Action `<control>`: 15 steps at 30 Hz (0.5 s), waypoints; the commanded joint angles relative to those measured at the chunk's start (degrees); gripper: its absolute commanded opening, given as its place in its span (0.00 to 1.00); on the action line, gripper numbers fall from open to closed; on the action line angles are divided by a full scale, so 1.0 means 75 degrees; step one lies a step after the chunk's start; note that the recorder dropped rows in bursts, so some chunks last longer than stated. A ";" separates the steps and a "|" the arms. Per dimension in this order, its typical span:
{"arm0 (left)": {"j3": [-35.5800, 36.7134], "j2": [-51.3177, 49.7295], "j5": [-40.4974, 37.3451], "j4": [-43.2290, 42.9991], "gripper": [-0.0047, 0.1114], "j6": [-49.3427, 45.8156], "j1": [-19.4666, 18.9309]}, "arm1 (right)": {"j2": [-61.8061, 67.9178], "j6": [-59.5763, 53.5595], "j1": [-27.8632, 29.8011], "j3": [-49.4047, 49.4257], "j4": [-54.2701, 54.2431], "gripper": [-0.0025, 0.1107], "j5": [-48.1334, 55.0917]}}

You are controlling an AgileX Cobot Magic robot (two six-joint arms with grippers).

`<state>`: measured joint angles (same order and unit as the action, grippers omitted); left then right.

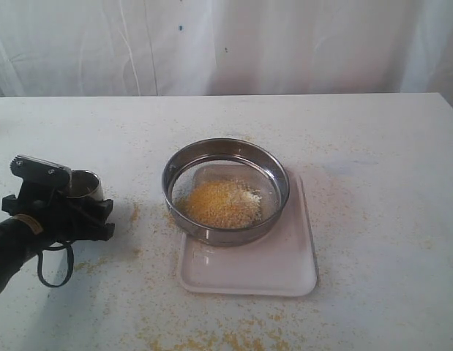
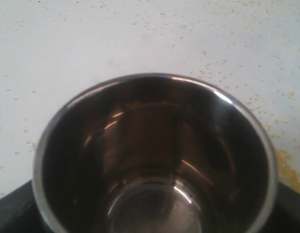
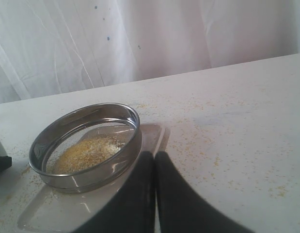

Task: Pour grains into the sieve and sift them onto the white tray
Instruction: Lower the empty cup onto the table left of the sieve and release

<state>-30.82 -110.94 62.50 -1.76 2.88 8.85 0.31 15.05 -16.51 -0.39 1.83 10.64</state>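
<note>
Sifting comes next: left pincer (image 1: 74,196) grips the empty cup (image 2: 154,160); right pincer (image 3: 150,160), closed tight, must open to take the sieve (image 3: 86,167) just ahead, kept level.

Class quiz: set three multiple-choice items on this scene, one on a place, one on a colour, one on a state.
1. Where does the sieve stand?
A on the floor
B on the white tray
C on a shelf

2. What colour are the grains?
A yellow-beige
B black
C green

3. The steel cup is
A full of water
B empty
C upside down

Answers:
1. B, the sieve's ring rests on the tray.
2. A, the heap on the mesh looks yellow-beige.
3. B, the left wrist view shows the cup's bare steel bottom.
</note>
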 commanded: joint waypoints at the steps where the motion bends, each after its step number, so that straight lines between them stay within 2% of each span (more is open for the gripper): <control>1: 0.0047 -0.0070 -0.0044 -0.0062 0.67 0.0014 -0.0026 | -0.0042 0.0023 0.0060 0.0052 0.0024 0.02 -0.0056; 6: 0.0047 -0.0070 -0.0015 -0.0115 0.70 0.0014 -0.0026 | -0.0042 0.0023 0.0060 0.0052 0.0024 0.02 -0.0056; 12: 0.0047 -0.0070 0.0118 -0.0095 0.90 0.0014 -0.0026 | -0.0042 0.0023 0.0060 0.0052 0.0024 0.02 -0.0056; 15: 0.0053 -0.0070 0.0390 -0.0116 0.95 -0.0015 -0.0026 | -0.0042 0.0023 0.0060 0.0052 0.0024 0.02 -0.0056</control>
<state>-30.82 -111.18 63.58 -2.51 2.88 8.76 0.31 15.05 -16.51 -0.39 1.83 10.64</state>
